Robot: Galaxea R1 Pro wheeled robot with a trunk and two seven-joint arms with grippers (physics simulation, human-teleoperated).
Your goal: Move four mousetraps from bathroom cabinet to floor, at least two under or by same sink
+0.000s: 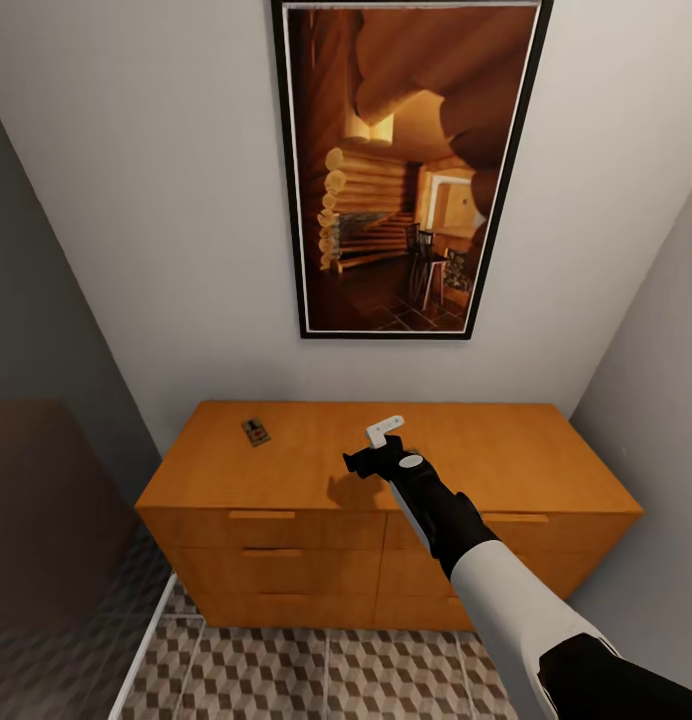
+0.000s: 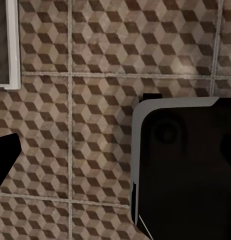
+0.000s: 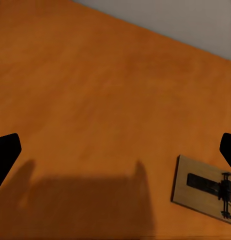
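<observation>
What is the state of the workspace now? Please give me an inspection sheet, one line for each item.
Surface: the cabinet has a flat orange-brown top; its drawers look closed.
Job's things: one mousetrap lies flat on the cabinet top, toward its left rear; the right wrist view also shows a mousetrap on the wood.
Clutter: nothing seen.
Grippers: the right gripper hovers over the middle of the top, open and empty; whether the left gripper, over the bathroom floor, is open cannot be told.
Cables: nothing seen.
Surroundings: a framed picture hangs on the pale wall above the cabinet.
</observation>
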